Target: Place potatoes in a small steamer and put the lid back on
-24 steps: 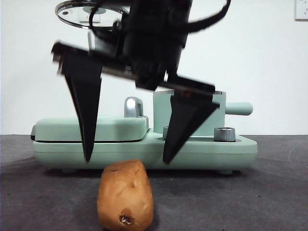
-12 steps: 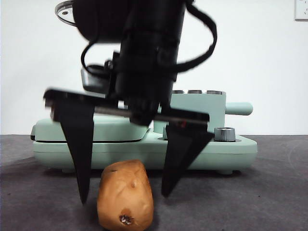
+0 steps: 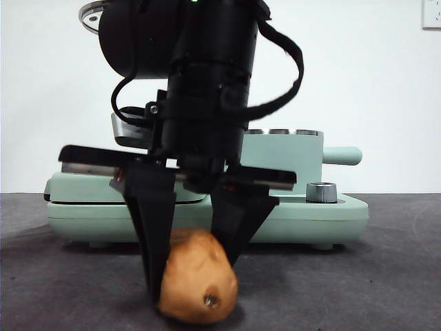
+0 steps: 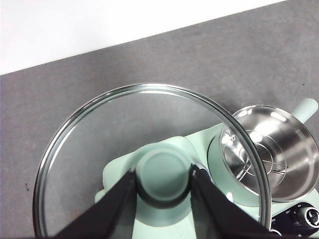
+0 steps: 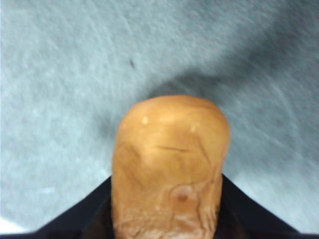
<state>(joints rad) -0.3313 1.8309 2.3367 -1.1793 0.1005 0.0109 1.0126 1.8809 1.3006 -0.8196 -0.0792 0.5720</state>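
One potato [image 3: 198, 286] is under inspection, clamped between the two black jaws of the right hand [image 3: 189, 265] at the near part of the desk [image 3: 358, 289]. In the front view the jaws press its flanks from either side, and its underside appears to rest on or barely clear the grey surface (contact cannot be confirmed). Its long axis runs roughly away from the wrist, as the right wrist view shows, with one rounded end projecting beyond the jaw tips.

The small steamer [image 4: 271, 149] stands open behind and to one side of the potato, on the mint-green base [image 3: 331, 217], its steel basket exposed. The left hand [image 4: 163, 191] is closed on the knob of the lid [image 4: 99, 144], holding it aloft and offset from the pot's mouth.

Judgement: the right hand is the nearer and already loaded; the coming move is a lift, then a carry back and across to the steamer's opening.
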